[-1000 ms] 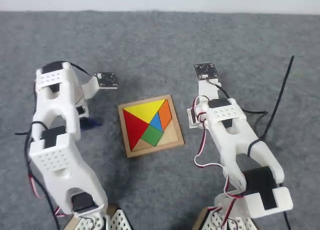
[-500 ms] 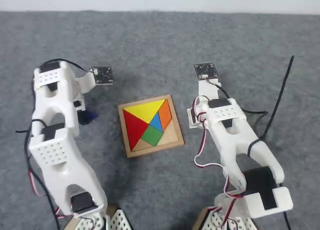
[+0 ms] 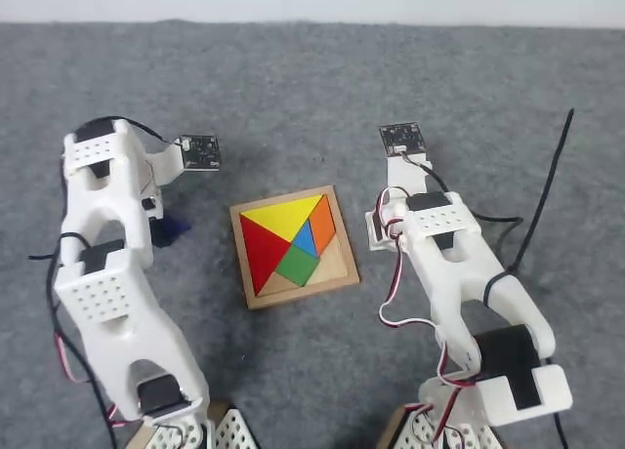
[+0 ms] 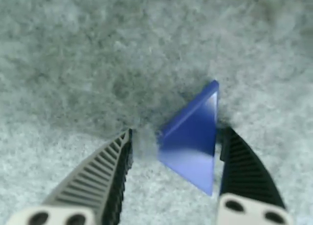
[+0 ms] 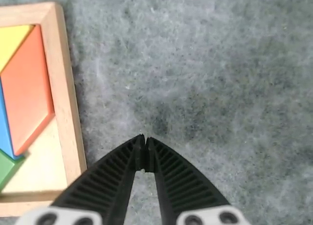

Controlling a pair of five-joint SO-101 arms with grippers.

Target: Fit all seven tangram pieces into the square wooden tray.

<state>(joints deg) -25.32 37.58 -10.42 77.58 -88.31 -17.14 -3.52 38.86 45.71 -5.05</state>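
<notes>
Wooden tray (image 3: 337, 262) holds five coloured pieces (image 3: 278, 221); left gripper (image 4: 178, 133) gapes around blue triangle (image 4: 194, 142), right gripper (image 5: 145, 138) clenched.

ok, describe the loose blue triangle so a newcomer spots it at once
Find the wooden tray, then the left arm beside it. Between the open fingers of the left gripper sits a triangle: dark blue and off the tray, unlike the lighter blue piece inside.

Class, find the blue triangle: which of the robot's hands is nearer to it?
Left. The left hand is open with the blue triangle between its fingers; the right hand, shut, sits beyond the tray, away from it.
</notes>
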